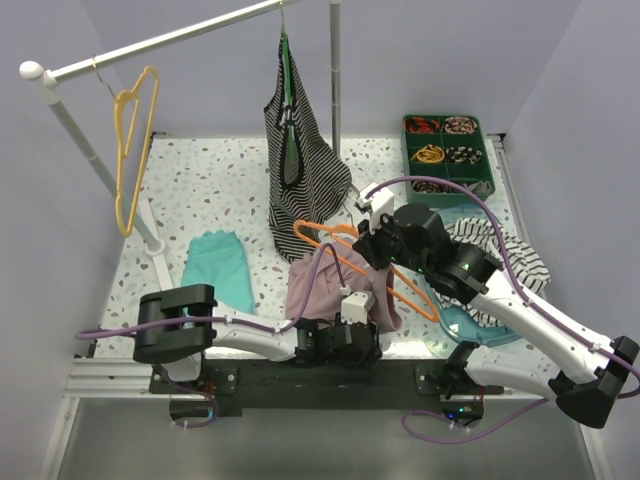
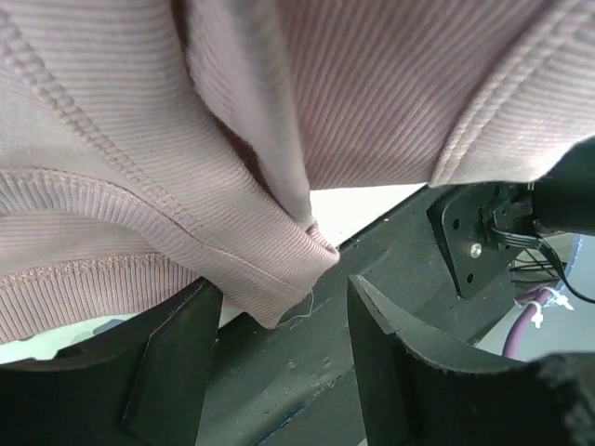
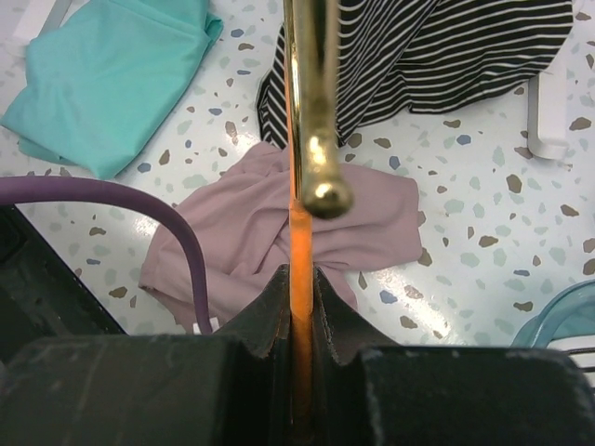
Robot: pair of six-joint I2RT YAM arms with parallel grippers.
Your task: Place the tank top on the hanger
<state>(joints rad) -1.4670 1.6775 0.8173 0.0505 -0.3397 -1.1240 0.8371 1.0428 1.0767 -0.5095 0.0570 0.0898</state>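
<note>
The mauve-pink tank top lies crumpled near the table's front edge. It also shows in the right wrist view. The orange hanger is held above it, its lower arm slanting over the cloth. My right gripper is shut on the hanger's orange neck, with the gold metal hook sticking out past the fingertips. My left gripper is at the tank top's near edge. In the left wrist view it is open, and a hem corner of the tank top hangs down between the fingertips, ungripped.
A black-and-white striped top hangs on a green hanger from the rail. A yellow hanger hangs at the left. A teal cloth lies at the left. A green compartment tray stands back right. More striped cloth lies at the right.
</note>
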